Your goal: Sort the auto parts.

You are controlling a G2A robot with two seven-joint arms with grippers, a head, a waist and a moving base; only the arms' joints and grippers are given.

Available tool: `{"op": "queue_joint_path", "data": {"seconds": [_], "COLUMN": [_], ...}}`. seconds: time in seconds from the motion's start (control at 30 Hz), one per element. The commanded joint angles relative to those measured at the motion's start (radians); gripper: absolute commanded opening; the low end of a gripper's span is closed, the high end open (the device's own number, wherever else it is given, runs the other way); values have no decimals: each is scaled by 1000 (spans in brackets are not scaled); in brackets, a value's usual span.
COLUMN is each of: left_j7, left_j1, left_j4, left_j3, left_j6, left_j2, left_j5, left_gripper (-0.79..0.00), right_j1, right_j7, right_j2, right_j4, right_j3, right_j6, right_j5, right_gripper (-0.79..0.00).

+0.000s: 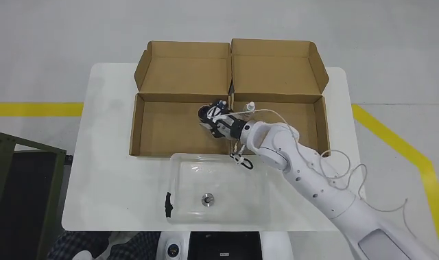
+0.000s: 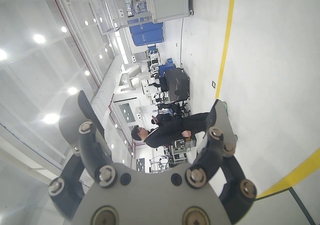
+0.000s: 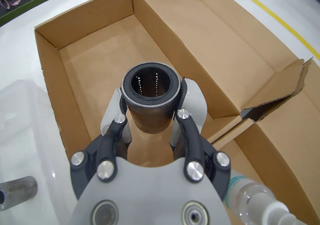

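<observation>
My right gripper (image 3: 153,100) is shut on a black cylindrical bearing (image 3: 151,83) with rows of small balls inside its bore. It holds the bearing upright over the right end of the left cardboard box (image 3: 100,43). From above, the right gripper (image 1: 214,117) and the bearing (image 1: 206,113) sit just inside that left box (image 1: 164,130), close to the wall shared with the right box (image 1: 302,119). My left gripper (image 2: 150,105) is open with nothing between its fingers, and it points away from the table into the room.
A clear plastic tray (image 1: 185,165) stands in front of the boxes, with a metal sleeve (image 1: 207,200) and a small black part (image 1: 167,205) in it. The metal sleeve (image 3: 15,192) lies in the tray, lower than my right gripper. A clear bottle (image 3: 250,196) stands in the right box. Both lids stand open at the back.
</observation>
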Motion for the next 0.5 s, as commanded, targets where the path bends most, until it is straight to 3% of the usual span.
{"op": "queue_joint_path", "data": {"seconds": [0.0, 0.33, 0.47], "left_j7": [0, 0, 0], "left_j1": [0, 0, 0], "left_j4": [0, 0, 0], "left_j3": [0, 0, 0], "left_j6": [0, 0, 0], "left_j2": [0, 0, 0], "left_j5": [0, 0, 0], "left_gripper": [0, 0, 0], "right_j1": [7, 36, 44], "right_j7": [8, 70, 93], "right_j2": [-6, -33, -41], "right_j4": [15, 56, 57], "right_j3": [-6, -26, -36], "right_j6": [10, 28, 36], "right_j5": [-6, -26, -67], "right_gripper": [-785, -785, -705]}}
